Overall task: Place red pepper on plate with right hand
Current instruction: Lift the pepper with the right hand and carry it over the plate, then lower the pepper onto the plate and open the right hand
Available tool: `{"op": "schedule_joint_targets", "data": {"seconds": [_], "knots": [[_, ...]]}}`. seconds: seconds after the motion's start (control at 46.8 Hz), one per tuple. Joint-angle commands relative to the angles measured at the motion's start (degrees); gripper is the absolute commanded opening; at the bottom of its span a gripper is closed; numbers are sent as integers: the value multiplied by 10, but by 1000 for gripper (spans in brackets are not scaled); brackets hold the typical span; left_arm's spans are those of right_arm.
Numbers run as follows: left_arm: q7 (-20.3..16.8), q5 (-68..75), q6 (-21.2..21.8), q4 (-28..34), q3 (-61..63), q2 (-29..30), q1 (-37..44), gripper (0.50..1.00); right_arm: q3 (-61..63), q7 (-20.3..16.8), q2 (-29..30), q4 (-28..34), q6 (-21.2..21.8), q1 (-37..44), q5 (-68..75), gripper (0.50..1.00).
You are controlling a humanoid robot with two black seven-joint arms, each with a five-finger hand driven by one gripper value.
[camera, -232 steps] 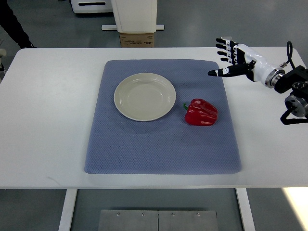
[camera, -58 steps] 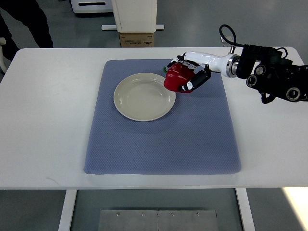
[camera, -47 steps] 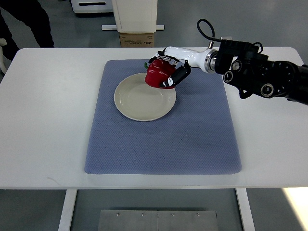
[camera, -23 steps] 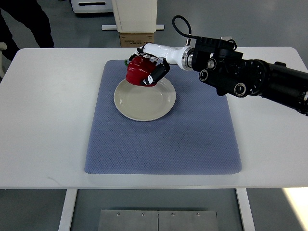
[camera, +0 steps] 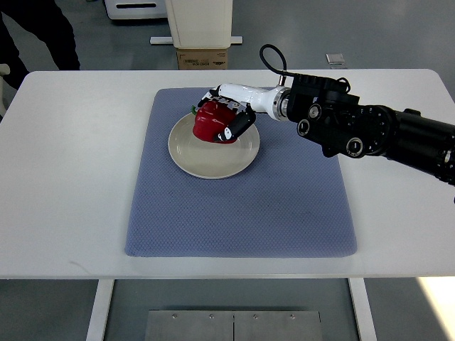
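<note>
The red pepper [camera: 210,124] with its green stem pointing left is over the back part of the cream plate [camera: 206,158], which lies on the blue-grey mat [camera: 284,206]. My right hand [camera: 229,119] reaches in from the right and is shut on the pepper, white fingers with black tips wrapped over its top and right side. I cannot tell whether the pepper touches the plate. The left arm does not show.
The mat lies on a white table [camera: 78,163]. A cardboard box [camera: 202,58] and a white stand sit beyond the far edge. A person in dark clothing [camera: 28,32] stands at the upper left corner.
My right hand took the pepper from the mat's right side, carried it left over the plate, and has now sunk lower toward the plate's back part.
</note>
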Motion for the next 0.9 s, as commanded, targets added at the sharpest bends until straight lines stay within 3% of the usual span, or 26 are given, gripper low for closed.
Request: {"op": "schedule_joint_targets", "data": {"seconds": [0.0,0.535,0.727,0.877], "knots": [[0,0,0,0,0,0,0,1000,0,1,0,1,1,-2,0,500],[0,0,0,0,0,0,0,1000,-15,3,0,2,-2,-36,-2,502],[0,0,0,0,0,0,0,1000,-15,2,0,2,-17,-46,-1,652],[0,0,0,0,0,0,0,1000,-15,1,0,1,-18,-47,-1,799]]}}
